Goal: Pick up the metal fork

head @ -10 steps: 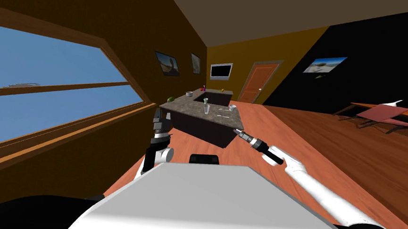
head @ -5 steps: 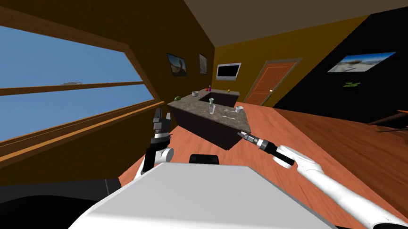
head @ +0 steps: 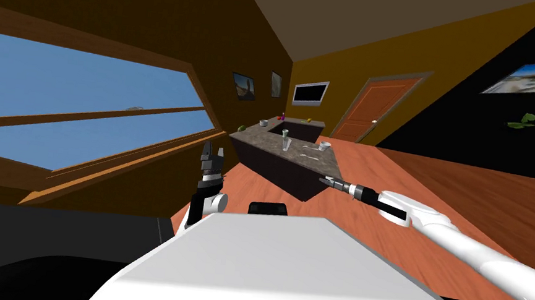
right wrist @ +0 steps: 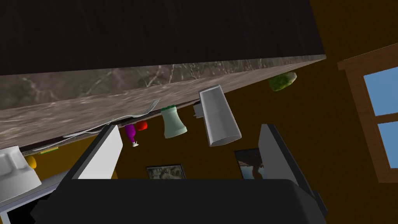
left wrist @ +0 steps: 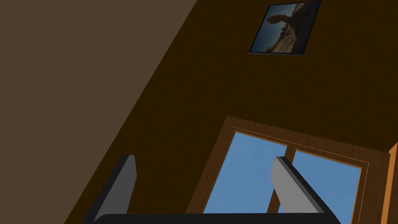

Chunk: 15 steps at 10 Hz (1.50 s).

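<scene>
Ahead: a dark-sided island counter with a grey mottled stone top (head: 264, 140) (right wrist: 128, 87) stands on the reddish wood floor, well apart from me.
Fork: the thin grey metal fork (right wrist: 134, 114) lies flat on the stone top close to the edge that faces the right gripper, tines toward the tall clear drinking glass (right wrist: 219, 116) (head: 286, 142). A second slim grey utensil (right wrist: 83, 133) lies just beside its handle.
Right arm: stretched forward and low, white forearm almost straight, dark wrist in line with it. It points at the counter's dark side near the closest corner.
Right gripper (head: 323, 178) (right wrist: 190, 128): fingers spread, nothing between them, apart from the counter and from the fork. Its wrist view looks along the stone edge, with the fork beyond the gap and nearer one finger.
Left arm: folded up beside the chest, forearm upright.
Left gripper (head: 213, 150) (left wrist: 205, 158): points upward, blades spread wide and empty.
Other things on the top: a white cup (head: 324, 146) (right wrist: 15, 165) near the fork's handle end; a pale green flared cup with a green base (right wrist: 173, 122), a small purple item (right wrist: 130, 132) and a red one (right wrist: 141, 125) farther back; a green lumpy object (right wrist: 282, 81) (head: 243, 128) at a far corner.
</scene>
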### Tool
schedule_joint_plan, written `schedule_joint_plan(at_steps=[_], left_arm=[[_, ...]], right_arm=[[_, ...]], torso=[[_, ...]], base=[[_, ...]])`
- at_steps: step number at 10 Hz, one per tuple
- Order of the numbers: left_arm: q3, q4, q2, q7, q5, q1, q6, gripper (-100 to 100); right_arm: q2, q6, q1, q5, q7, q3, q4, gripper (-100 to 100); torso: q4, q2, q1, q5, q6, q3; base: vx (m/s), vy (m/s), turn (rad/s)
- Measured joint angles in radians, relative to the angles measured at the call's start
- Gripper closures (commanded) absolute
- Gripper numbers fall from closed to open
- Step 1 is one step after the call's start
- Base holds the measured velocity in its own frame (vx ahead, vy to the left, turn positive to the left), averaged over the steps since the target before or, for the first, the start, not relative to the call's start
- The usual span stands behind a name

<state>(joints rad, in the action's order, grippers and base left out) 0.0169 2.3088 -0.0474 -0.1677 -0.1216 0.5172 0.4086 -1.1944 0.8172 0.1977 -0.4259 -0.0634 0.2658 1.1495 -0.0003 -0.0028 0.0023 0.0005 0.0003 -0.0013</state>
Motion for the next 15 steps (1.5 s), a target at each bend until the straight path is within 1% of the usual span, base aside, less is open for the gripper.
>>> schedule_joint_plan(at_steps=[1, 2, 3, 4, 5, 6, 7, 8, 9, 10, 11, 12, 13, 14, 15], left_arm=[[0.0, 0.0, 0.0, 0.0, 0.0, 0.0, 0.0, 0], [0.0, 0.0, 0.0, 0.0, 0.0, 0.0, 0.0, 0], [0.0, 0.0, 0.0, 0.0, 0.0, 0.0, 0.0, 0], [0.0, 0.0, 0.0, 0.0, 0.0, 0.0, 0.0, 0], [0.0, 0.0, 0.0, 0.0, 0.0, 0.0, 0.0, 0], [0.0, 0.0, 0.0, 0.0, 0.0, 0.0, 0.0, 0], [0.0, 0.0, 0.0, 0.0, 0.0, 0.0, 0.0, 0], [0.0, 0.0, 0.0, 0.0, 0.0, 0.0, 0.0, 0], [0.0, 0.0, 0.0, 0.0, 0.0, 0.0, 0.0, 0], [0.0, 0.0, 0.0, 0.0, 0.0, 0.0, 0.0, 0], [0.0, 0.0, 0.0, 0.0, 0.0, 0.0, 0.0, 0], [0.0, 0.0, 0.0, 0.0, 0.0, 0.0, 0.0, 0], [0.0, 0.0, 0.0, 0.0, 0.0, 0.0, 0.0, 0], [0.0, 0.0, 0.0, 0.0, 0.0, 0.0, 0.0, 0], [0.0, 0.0, 0.0, 0.0, 0.0, 0.0, 0.0, 0]], right_arm=[[-0.016, -0.001, -0.015, -0.013, -0.003, 0.016, -0.023, -100], [-0.036, 0.013, -0.043, -0.034, -0.003, 0.043, -0.085, -100], [-0.057, 0.012, -0.037, -0.04, -0.004, 0.05, -0.09, -100], [-0.089, 0.004, -0.02, -0.049, -0.004, 0.059, -0.096, -100], [-0.123, -0.012, -0.01, -0.066, -0.006, 0.081, -0.102, -100], [-0.148, -0.015, -0.006, -0.072, -0.008, 0.089, -0.114, -100], [-0.154, -0.008, -0.014, -0.076, -0.007, 0.095, -0.134, -100], [-0.167, -0.001, -0.032, -0.095, -0.007, 0.12, -0.17, -100], [-0.184, 0.012, -0.044, -0.115, 0.001, 0.148, -0.226, -100], [-0.209, 0.002, -0.027, -0.118, -0.003, 0.155, -0.217, -100], [-0.219, 0.004, -0.05, -0.14, -0.007, 0.184, -0.26, -100], [-0.239, -0.005, -0.034, -0.151, -0.002, 0.206, -0.277, -100], [-0.257, -0.001, -0.05, -0.173, -0.001, 0.239, -0.323, -100], [-0.275, -0.001, -0.042, -0.177, -0.005, 0.25, -0.325, -100], [-0.298, -0.023, -0.022, -0.181, -0.015, 0.266, -0.307, -100]], torso=[[0.0, 0.0, -0.001, 0.0, 0.001, 0.0], [0.0, -0.001, -0.001, 0.0, 0.0, -0.001], [0.0, 0.0, -0.001, 0.0, 0.001, 0.0], [0.0, -0.001, 0.0, 0.0, 0.0, -0.001], [-0.001, -0.004, 0.001, 0.0, -0.001, -0.002], [-0.001, -0.003, 0.0, 0.0, 0.001, -0.002], [0.0, 0.0, -0.002, -0.001, 0.002, 0.0], [0.0, -0.001, -0.001, 0.0, 0.0, -0.001], [-0.001, -0.004, 0.001, 0.0, 0.0, -0.002], [-0.001, -0.004, 0.0, 0.0, 0.001, -0.002], [-0.001, -0.006, 0.0, 0.0, 0.0, -0.003], [-0.002, -0.008, 0.0, 0.0, 0.0, -0.005], [-0.002, -0.009, 0.0, 0.0, 0.0, -0.006], [-0.002, -0.007, -0.001, 0.0, 0.002, -0.004], [-0.001, -0.006, -0.001, 0.0, 0.001, -0.003]], base=[[0.041, 0.063, 0.254], [0.038, 0.05, 0.122], [0.065, 0.064, 0.211], [0.104, 0.085, 0.386], [0.089, 0.049, 0.126], [0.036, 0.024, -0.049], [0.046, 0.044, 0.196], [0.103, 0.079, 0.383], [0.109, 0.056, 0.124], [0.131, 0.053, 0.165], [0.165, 0.061, 0.369], [0.184, 0.054, 0.285], [0.135, 0.014, 0.047], [0.124, 0.029, 0.154], [0.144, 0.024, 0.27]])
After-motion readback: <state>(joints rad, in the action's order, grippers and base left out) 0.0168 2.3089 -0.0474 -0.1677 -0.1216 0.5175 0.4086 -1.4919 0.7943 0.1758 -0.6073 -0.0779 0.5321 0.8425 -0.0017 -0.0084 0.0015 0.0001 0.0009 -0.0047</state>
